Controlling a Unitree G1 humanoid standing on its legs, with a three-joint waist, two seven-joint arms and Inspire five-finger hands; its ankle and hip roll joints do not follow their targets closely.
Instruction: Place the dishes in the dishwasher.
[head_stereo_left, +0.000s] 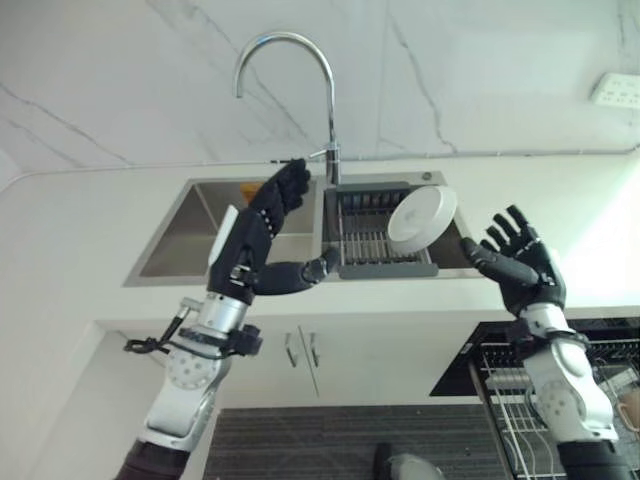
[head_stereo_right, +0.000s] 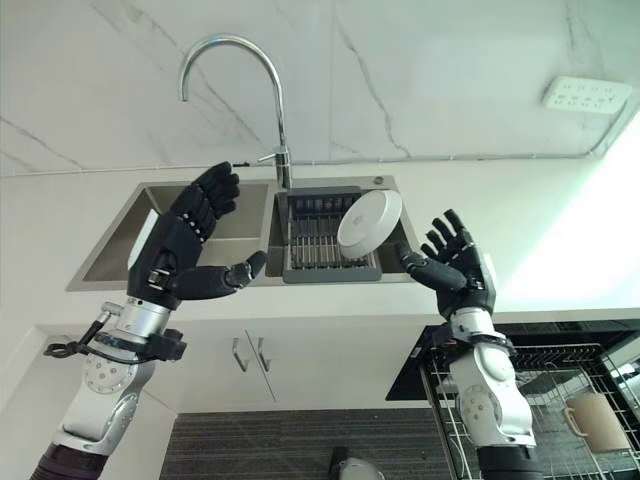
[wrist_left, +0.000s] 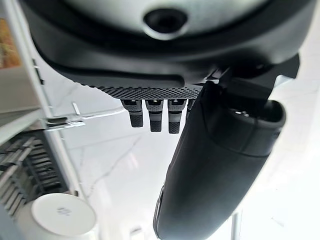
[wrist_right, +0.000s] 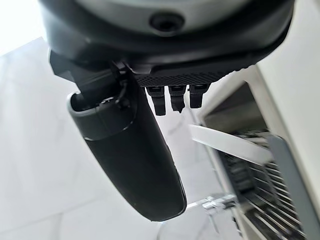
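White plate (head_stereo_left: 421, 218) leaning in the sink rack (head_stereo_left: 366, 232), not yet moved; loading judged barely begun.
Hovering spread-fingered and holding nothing: left hand (head_stereo_left: 262, 228) over the sink (head_stereo_left: 190, 240) beside the tap (head_stereo_left: 288, 90), right hand (head_stereo_left: 520, 260) just right of the plate, near but apart from it. Resting tilted against the dark wire rack in the sink's right basin, nothing else seen alongside. Standing open at lower right, the dishwasher basket (head_stereo_right: 545, 400), carrying one mug (head_stereo_right: 592, 418). Remaining: gripping the plate and carrying it down to the basket.
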